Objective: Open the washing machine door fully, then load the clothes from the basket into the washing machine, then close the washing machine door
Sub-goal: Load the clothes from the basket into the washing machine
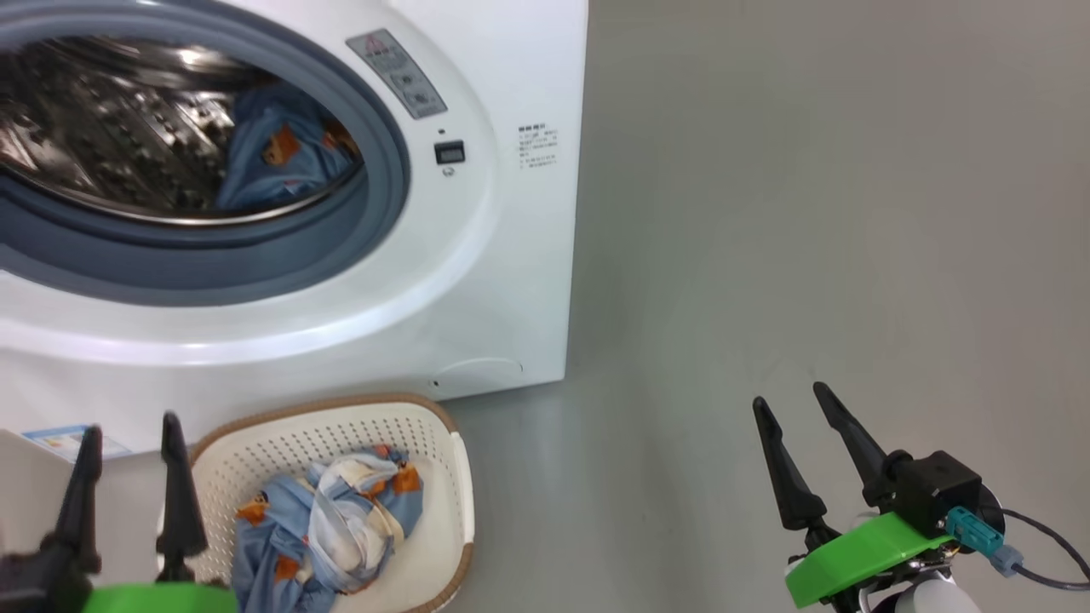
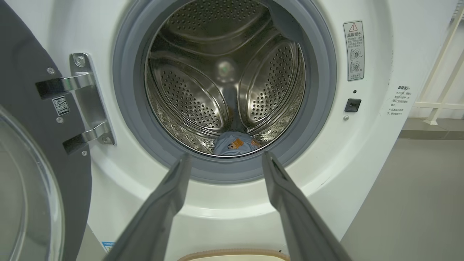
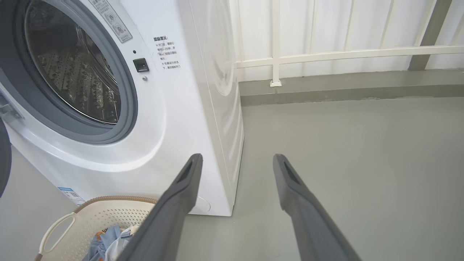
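And the door (image 2: pixel 21 94) was wide open, out at 9 o'clock of the drum (image 2: pixel 224 72) in the left wrist view. It hung on its metal hinge (image 2: pixel 87 98), glass bowl bulging at the lower left. One blue piece (image 2: pixel 232 143) lay in the drum already, right down at 6 o'clock on the steel, just behind the grey gasket (image 2: pixel 319 108). The head view caught the same piece (image 1: pixel 272 162) heaped against the drum's right side. The washer (image 1: pixel 511 272) stood at 10 to 12 o'clock of the head view, on the grey floor (image 1: pixel 809 213).

The basket (image 1: pixel 298 443) sat on the floor just before the washer's foot, at 7 o'clock in the head view. More clothes (image 1: pixel 324 528) were in it: a crumpled blue bundle with orange figures and white cloth twisted through. The right wrist view found the basket (image 3: pixel 108 214) at its 7 o'clock, one white handle showing, clothes (image 3: pixel 105 243) peeking over the edge.

The left jaws were spread wide and held nothing. Their fingers (image 1: pixel 180 498) pointed up at 8 o'clock of the head view, beside the basket's left rim, not touching the clothes. From the wrist, those fingers (image 2: pixel 290 203) framed the drum mouth. The right jaws were just as wide and just as empty, fingers (image 1: pixel 788 477) at 4 o'clock, well apart from basket and washer, over the floor
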Available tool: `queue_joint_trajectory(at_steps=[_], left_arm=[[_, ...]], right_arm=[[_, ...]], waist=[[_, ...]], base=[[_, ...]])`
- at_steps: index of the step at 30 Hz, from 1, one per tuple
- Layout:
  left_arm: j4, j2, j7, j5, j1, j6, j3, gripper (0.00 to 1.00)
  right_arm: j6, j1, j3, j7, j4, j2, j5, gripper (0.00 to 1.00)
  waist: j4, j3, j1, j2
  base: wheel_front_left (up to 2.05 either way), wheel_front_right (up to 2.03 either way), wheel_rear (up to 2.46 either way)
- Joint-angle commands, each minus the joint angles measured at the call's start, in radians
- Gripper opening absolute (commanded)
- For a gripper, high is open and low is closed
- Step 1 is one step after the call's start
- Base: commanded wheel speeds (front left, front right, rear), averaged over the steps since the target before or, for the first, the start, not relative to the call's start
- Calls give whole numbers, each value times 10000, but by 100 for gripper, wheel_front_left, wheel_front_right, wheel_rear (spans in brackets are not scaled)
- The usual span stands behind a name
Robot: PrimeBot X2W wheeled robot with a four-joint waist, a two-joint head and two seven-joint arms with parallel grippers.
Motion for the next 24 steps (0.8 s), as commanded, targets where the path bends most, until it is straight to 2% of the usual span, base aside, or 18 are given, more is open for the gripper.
queue_joint_trajectory(at_steps=[1,15,24], left_arm=[[-499,159,-40,25,278,218,261,100],[-1232,150,-40,-374,2023,1175,-678,100],[-1480,149,-40,-404,2724,1359,-961,100]], right_arm=[[62,85,164,-120,-232,33,-73,100],[62,545,114,-120,-299,-1,-176,100],[62,682,168,-120,-306,7,-180,100]], waist=[[129,-382,0,0],[566,-989,0,0],[631,-1123,0,0]], base=[[0,0,0],[0,0,0],[0,0,0]])
